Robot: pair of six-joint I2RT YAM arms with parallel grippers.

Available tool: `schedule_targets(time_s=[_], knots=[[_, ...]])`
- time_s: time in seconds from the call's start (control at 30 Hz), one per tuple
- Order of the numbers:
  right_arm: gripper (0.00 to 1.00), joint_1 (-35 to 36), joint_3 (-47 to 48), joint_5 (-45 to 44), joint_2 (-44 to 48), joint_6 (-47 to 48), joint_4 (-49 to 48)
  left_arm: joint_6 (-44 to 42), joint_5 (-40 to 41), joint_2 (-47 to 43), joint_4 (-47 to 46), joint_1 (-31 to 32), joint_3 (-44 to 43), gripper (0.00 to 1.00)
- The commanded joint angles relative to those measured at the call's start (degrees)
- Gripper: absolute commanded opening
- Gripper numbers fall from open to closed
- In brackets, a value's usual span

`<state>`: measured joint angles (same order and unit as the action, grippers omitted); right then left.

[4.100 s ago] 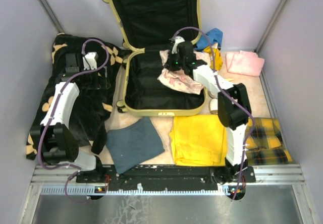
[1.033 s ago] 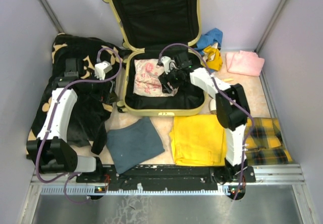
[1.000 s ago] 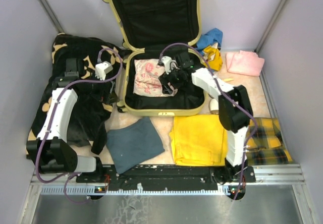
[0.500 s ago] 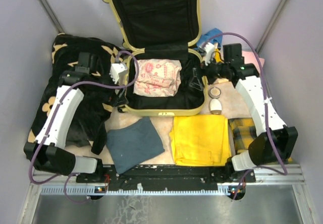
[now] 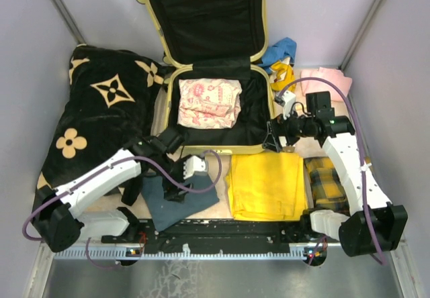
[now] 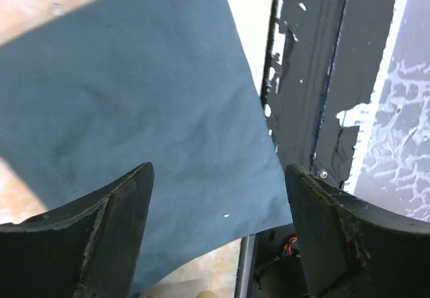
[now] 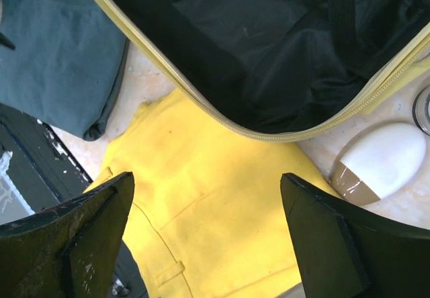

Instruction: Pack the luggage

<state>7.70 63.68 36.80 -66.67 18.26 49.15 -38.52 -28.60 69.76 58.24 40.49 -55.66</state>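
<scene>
Top external: the luggage (image 5: 205, 16) is seen open at the table's far middle, lid propped upright, with a pink floral garment (image 5: 209, 102) lying loose in the lower half. Half a second ago both arms were at the case's side rims. The left gripper (image 5: 173, 189) is now found swung back to the near side, low over the teal garment (image 5: 201, 196). The right gripper (image 5: 271, 139) has been drawn to the case's near right corner, above the far edge of the yellow garment (image 5: 265, 184). The black blanket (image 5: 101, 103) is still crossed by the left arm. Left wrist: the jaws are spread wide, nothing between them. The teal garment (image 6: 134, 96) fills the gap below, its corner lying against the black base rail (image 6: 322, 76). Right wrist: the jaws are likewise spread and empty. The case's yellow rim (image 7: 222, 120) is seen above the yellow garment (image 7: 201, 231), with a white oval object (image 7: 379, 164) just beside. One item is judged packed; two fresh picks appear to be lined up.
</scene>
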Motion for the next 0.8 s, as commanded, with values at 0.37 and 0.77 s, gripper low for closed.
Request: schedule_targets(time_s=[0.37,0.77], knots=[[0.9,-0.7,-0.8,-0.4,-0.1,-3.3,-4.1,-38.9,4.3,4.7,0.2,7.0,-4.1,0.87],[0.9,-4.8,-2.0,2.0,0.7,-4.3,-4.2,-58.1,4.0,29.8,11.6,7.9,-21.7,0.97]])
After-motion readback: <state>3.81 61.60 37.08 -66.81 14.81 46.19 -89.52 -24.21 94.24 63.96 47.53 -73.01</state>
